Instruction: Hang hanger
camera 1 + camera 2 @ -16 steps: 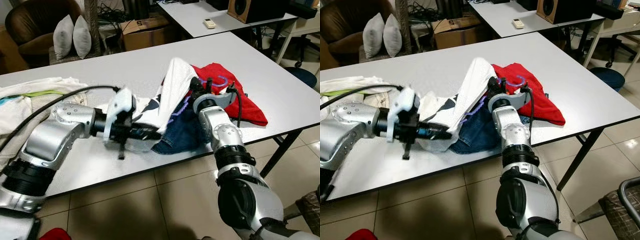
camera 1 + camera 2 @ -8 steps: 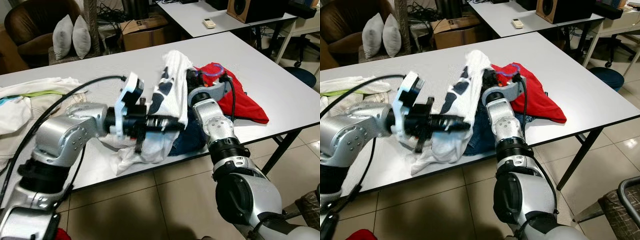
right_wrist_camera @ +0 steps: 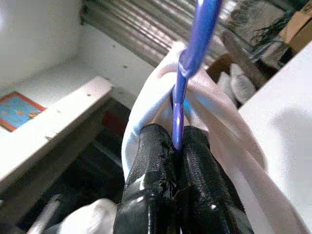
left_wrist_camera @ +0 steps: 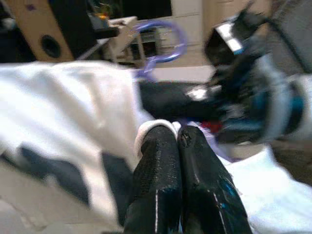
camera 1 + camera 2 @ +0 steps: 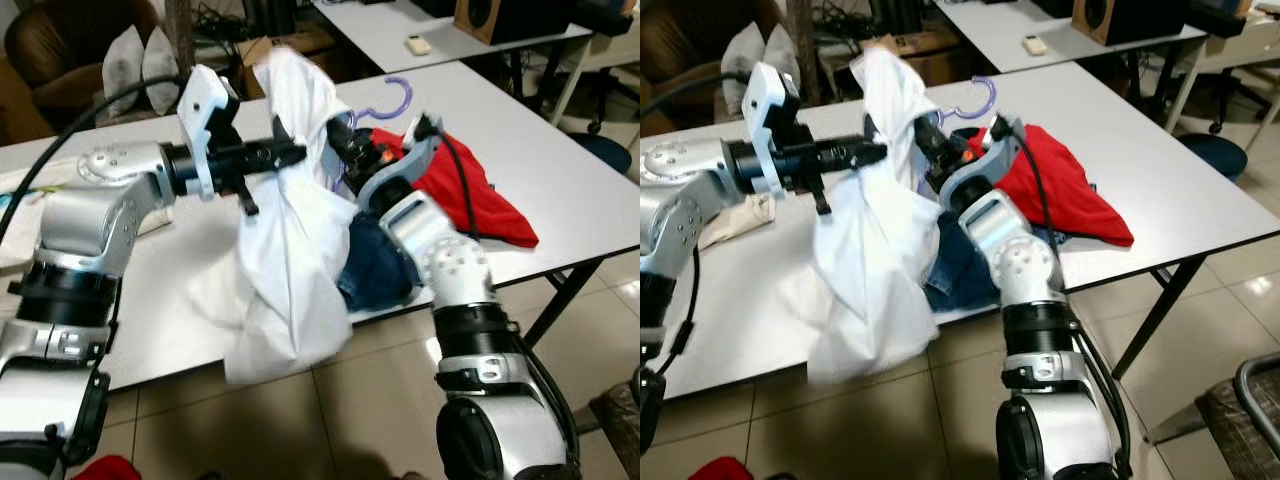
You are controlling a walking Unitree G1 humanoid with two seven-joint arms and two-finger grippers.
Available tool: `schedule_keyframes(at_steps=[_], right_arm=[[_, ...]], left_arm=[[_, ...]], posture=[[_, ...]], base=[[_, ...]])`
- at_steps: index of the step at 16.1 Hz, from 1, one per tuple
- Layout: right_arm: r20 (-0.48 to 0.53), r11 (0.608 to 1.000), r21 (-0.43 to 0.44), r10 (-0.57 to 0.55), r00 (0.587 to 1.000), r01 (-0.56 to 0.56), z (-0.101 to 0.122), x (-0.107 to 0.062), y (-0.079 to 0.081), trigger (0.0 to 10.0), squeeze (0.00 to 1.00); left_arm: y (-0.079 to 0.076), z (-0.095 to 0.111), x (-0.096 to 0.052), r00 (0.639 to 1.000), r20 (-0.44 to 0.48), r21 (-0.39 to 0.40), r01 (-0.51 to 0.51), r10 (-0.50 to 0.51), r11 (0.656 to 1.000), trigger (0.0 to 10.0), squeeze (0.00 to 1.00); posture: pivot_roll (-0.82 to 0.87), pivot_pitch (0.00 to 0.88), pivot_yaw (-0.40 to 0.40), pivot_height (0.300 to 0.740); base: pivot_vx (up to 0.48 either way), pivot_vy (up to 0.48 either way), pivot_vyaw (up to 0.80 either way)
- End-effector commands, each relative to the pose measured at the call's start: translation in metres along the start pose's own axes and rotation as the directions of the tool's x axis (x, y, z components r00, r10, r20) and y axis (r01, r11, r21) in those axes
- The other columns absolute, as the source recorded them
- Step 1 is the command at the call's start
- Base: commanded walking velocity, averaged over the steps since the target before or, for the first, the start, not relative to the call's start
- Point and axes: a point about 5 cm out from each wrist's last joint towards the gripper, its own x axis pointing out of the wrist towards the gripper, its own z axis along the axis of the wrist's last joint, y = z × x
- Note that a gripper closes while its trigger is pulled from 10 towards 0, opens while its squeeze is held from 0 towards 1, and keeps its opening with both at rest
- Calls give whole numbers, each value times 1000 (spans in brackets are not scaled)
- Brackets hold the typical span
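While both claws pinch it, the white shirt (image 5: 285, 250) (on purple hanger (image 5: 385, 100)) hangs.

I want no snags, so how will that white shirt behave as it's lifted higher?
The white shirt is probably floppy and light: it sags in loose folds below the table edge. It may slip, since the left gripper pinches just a fold and the right gripper the purple hanger.

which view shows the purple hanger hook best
The left eye view: the whole hook of the purple hanger curves clear to the right of the white shirt. The right wrist view has just its neck between the right gripper fingers; the left wrist view blurs it.
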Motion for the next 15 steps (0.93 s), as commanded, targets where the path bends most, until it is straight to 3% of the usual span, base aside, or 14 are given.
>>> schedule_keyframes(at_steps=[1,2,3,4,6,7,9,10,11,15], right_arm=[[-43,996,89,18,999,-14,-13,-6,2,10000,0],[-46,994,105,7,999,-2,-11,-14,0,10000,0],[-57,995,51,-77,995,80,-12,-18,-12,10000,0],[-63,994,39,-102,993,105,-12,-20,-16,10000,0],[-64,995,54,-81,995,85,-12,-23,-12,10000,0],[-77,994,48,-93,993,97,-13,-28,-12,10000,0],[-61,990,32,-133,989,135,-13,-34,-16,10000,0],[-42,988,35,-150,988,152,-11,-37,-17,10000,0],[-30,984,36,-172,985,174,-10,-39,-19,10000,0],[-29,977,17,-212,977,212,-7,-51,-23,10000,0]], left_arm=[[18,25,-13,989,69,92,-138,132,986,2000,0],[24,42,-16,974,146,103,-189,173,976,1373,0],[17,57,-15,967,221,97,-151,126,984,667,0],[10,67,-14,960,267,95,-109,80,989,2078,0],[16,66,-16,966,219,169,-180,141,969,2824,0],[14,56,-17,976,178,169,-158,127,973,10000,0],[0,38,-14,988,138,112,-89,73,990,10000,12],[-1,30,-16,986,125,96,-124,112,988,10000,675],[2,26,-21,983,120,84,-150,139,985,10000,1000],[4,33,-37,973,169,42,-164,154,986,10000,1000]], posture=[[-104,0,88,740],[-109,0,87,740],[-111,0,86,740],[-110,0,83,740],[-112,0,83,740],[-114,0,84,740],[-127,0,91,740],[-134,0,91,740],[-140,0,88,740],[-133,0,61,740]], base=[[0,0,0],[0,0,0],[0,0,0],[0,0,0],[0,0,0],[0,0,0],[0,0,0],[0,0,0],[0,0,0],[0,0,0]])
